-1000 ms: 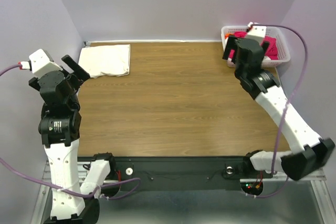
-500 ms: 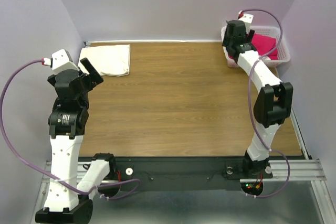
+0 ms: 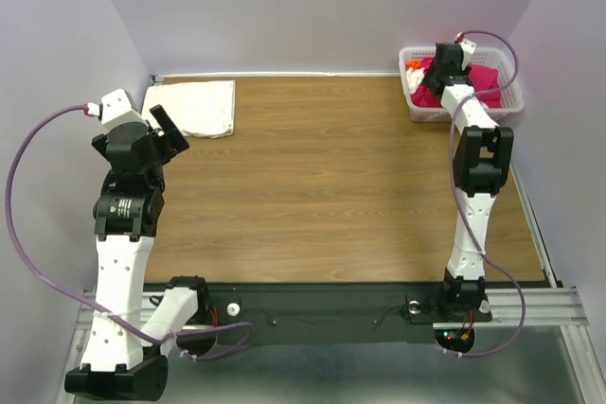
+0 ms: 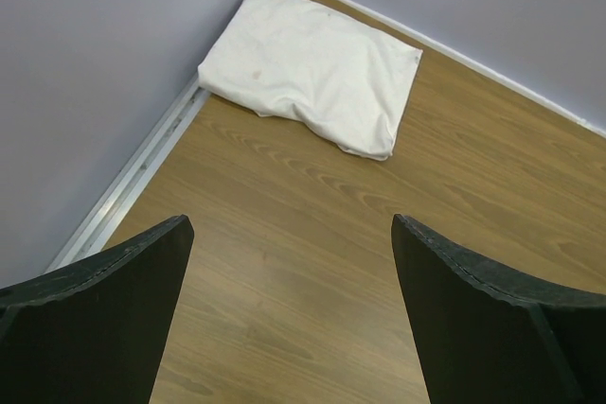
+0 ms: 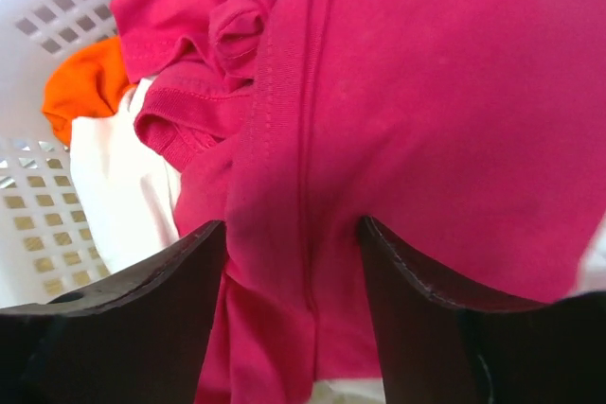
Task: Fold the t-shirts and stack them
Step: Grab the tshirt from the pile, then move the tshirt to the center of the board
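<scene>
The right gripper (image 5: 292,267) stands with its jaws part-way in. A thick fold of the plain magenta-red cotton t-shirt (image 5: 426,111) fills the gap between them, with a black finger against the cloth on each side. Whether the cloth is pinched fast cannot be told. Left of the jaws lies a white cotton garment (image 5: 123,186), and beyond it a bright orange one (image 5: 85,87). All three sit against the wall of the white plastic lattice basket (image 5: 38,205).

The left gripper (image 4: 289,234) has its jaws wide apart with nothing between them, above the brown wood-grain tabletop (image 4: 312,281). Well ahead of the jaws, slightly to their left, the cream-white folded t-shirt (image 4: 317,68) lies flat in the table corner beside the pale lilac wall (image 4: 95,63).
</scene>
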`<action>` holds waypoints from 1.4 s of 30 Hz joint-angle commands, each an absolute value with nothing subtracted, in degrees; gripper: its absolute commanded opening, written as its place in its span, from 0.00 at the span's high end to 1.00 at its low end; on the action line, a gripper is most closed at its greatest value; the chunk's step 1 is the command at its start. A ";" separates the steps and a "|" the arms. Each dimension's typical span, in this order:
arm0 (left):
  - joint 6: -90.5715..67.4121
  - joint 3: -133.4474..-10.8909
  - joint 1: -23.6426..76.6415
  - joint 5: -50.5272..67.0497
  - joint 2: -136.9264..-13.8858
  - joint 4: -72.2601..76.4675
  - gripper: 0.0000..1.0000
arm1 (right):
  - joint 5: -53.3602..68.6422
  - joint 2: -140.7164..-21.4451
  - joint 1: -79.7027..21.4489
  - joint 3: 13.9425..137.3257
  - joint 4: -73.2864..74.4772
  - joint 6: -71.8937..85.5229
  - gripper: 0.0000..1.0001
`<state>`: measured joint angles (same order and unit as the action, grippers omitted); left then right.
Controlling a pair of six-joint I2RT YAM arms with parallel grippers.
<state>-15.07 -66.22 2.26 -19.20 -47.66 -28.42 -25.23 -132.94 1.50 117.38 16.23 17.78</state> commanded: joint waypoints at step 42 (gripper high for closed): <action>-18.63 -60.29 3.69 -7.47 -43.33 -18.11 0.02 | 29.87 -101.51 -29.43 122.67 14.50 16.69 0.99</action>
